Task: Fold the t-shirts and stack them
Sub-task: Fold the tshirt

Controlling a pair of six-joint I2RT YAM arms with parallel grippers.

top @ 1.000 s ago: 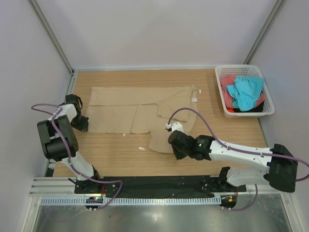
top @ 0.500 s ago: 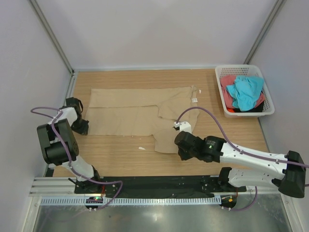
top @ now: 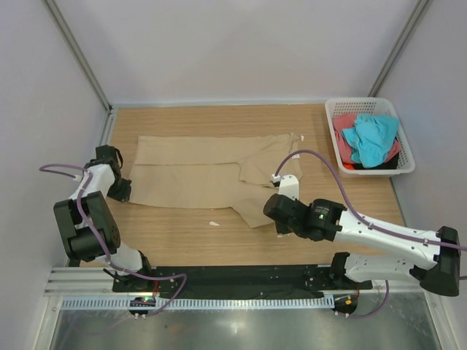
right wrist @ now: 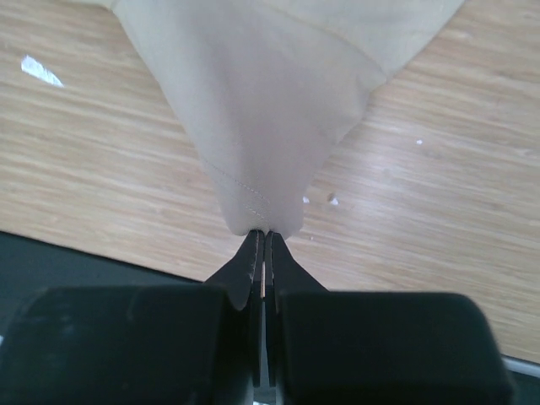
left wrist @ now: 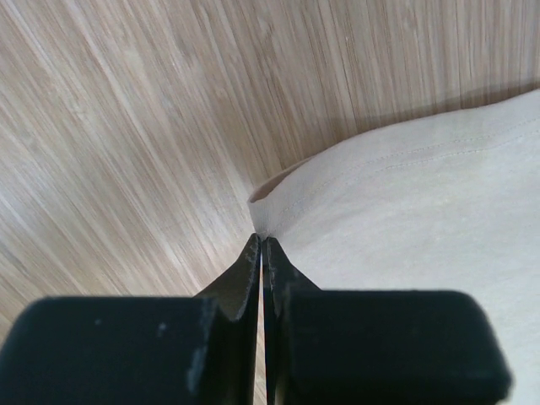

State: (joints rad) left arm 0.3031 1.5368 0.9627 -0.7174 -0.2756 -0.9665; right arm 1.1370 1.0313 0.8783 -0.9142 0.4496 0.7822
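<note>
Since a second ago the right arm has drawn the near hem rightward, leaving the tan t-shirt spread mid-table between the right gripper and left gripper, each clenched on a mere corner, so further pulling could slip either pinch.

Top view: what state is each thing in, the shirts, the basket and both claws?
tan t-shirt: spread out, partly folded, pinched at two corners.
left gripper: shut on its left corner.
right gripper: shut on its near corner.
basket: upright, holding shirts.
turquoise t-shirt: crumpled, on top.
coral-red t-shirt: crumpled underneath.
</note>
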